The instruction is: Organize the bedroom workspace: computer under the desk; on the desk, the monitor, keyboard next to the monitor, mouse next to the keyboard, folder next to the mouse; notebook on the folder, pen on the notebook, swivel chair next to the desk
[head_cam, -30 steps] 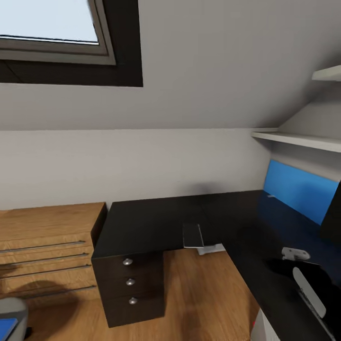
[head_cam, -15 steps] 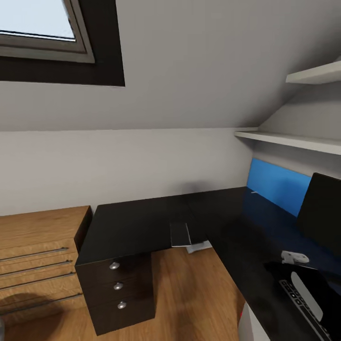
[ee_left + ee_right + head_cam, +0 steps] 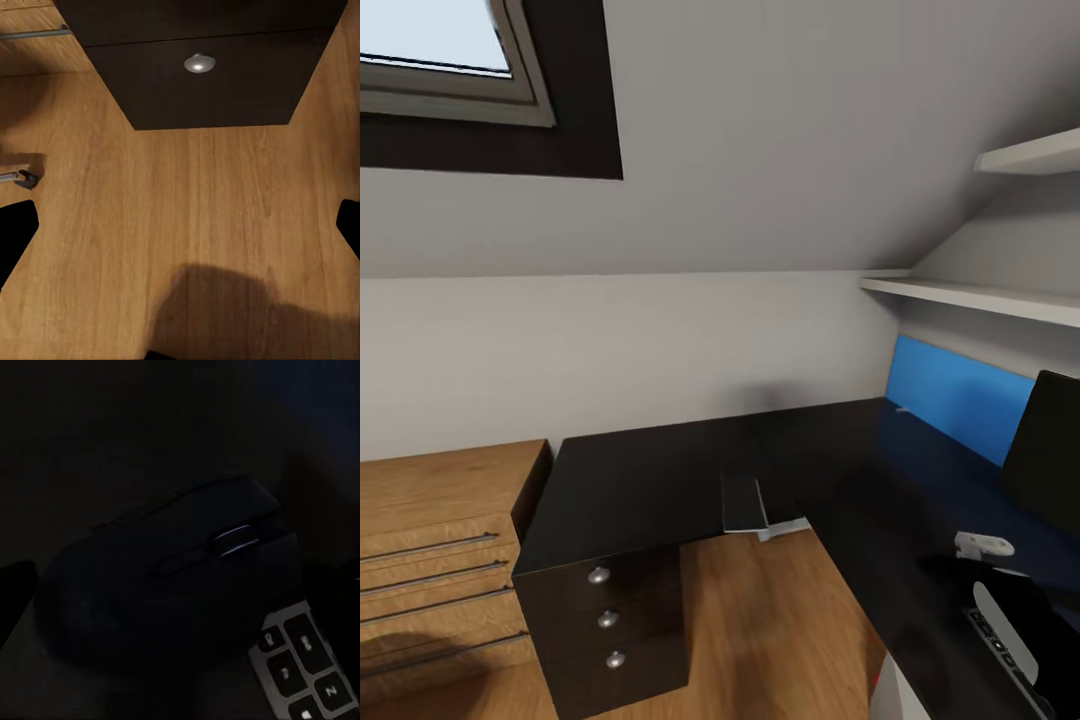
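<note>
Left end effector (image 3: 180,232) is spread wide with nothing in it. It's hanging over the wood floor (image 3: 187,195), just in front of the dark drawer unit (image 3: 217,82) with the round silver knob (image 3: 199,64).

The right end effector I honestly can't call. Its wrist cam is super dark and I can't pick out the fingers, so I can't say whether it's gripping anything. That cam is right up on the mouse (image 3: 165,585), which sits beside the corner of the keyboard (image 3: 300,660), maybe touching it.

From the head cam, the keyboard pokes in at the near right end of the counter (image 3: 660,480), with the monitor (image 3: 1050,460) behind it at the right edge. A low light-wood cabinet (image 3: 440,530) stands off the counter's left end.

My guess on handling: the mouse is light and rigid, but the rounded shell looks slick, so pinch it across the two long sides, low down, not over the domed top. It should slide easily on that glossy top too.

Can't see a logo on the mouse. The key legends are there, and some can be made out.
</note>
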Controlling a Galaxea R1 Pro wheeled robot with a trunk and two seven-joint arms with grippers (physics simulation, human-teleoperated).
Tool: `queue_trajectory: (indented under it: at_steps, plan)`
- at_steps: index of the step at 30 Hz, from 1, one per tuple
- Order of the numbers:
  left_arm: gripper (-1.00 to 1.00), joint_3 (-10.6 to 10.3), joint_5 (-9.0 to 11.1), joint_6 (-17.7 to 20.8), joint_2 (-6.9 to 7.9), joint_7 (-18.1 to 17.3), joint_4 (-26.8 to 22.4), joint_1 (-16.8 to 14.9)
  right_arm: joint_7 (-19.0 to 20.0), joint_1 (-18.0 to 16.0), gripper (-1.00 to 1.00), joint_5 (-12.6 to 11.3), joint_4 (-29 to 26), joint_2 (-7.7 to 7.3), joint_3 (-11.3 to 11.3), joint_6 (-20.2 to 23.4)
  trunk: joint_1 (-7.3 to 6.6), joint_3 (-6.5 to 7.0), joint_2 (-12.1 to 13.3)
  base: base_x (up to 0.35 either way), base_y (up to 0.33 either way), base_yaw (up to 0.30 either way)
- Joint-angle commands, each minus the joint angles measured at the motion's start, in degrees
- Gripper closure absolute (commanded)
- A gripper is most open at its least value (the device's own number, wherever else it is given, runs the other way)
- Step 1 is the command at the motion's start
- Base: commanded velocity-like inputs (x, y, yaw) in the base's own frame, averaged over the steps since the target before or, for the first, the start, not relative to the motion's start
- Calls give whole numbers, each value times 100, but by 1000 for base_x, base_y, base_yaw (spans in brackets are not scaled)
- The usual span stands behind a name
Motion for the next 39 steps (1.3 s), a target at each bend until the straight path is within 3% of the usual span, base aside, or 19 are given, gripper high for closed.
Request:
queue_trajectory:
  at_steps: [1,8,18,24,29,33,39]
  plan:
    - [-100,-40,59,-35,8,37,-5,-9,-57,-7,100,50,34,33,24,6,3,-7,-5,258,76,0]
    - [-100,-40,59,-35,7,37,-4,-9,-65,-15,100,353,194,131,16,-20,3,-7,-5,128,21,0]
    - [-100,-43,52,-35,6,37,3,-9,-59,-388,100,451,1152,135,18,-451,3,-7,-5,59,1,0]
    - [-100,-45,50,-35,7,37,6,-7,-61,-573,100,764,1579,140,16,-648,3,-7,-5,4,0,0]
    - [-100,-44,50,-35,8,37,6,-9,-66,-666,100,804,1775,141,15,-721,3,-7,-5,0,0,0]
    - [-100,-43,50,-35,8,37,6,-9,-64,-921,100,822,2248,134,15,-918,3,-7,-5,0,0,0]
    - [-100,-44,50,-35,3,37,6,-7,-64,-981,100,824,2343,133,15,-957,3,-7,-5,0,0,0]
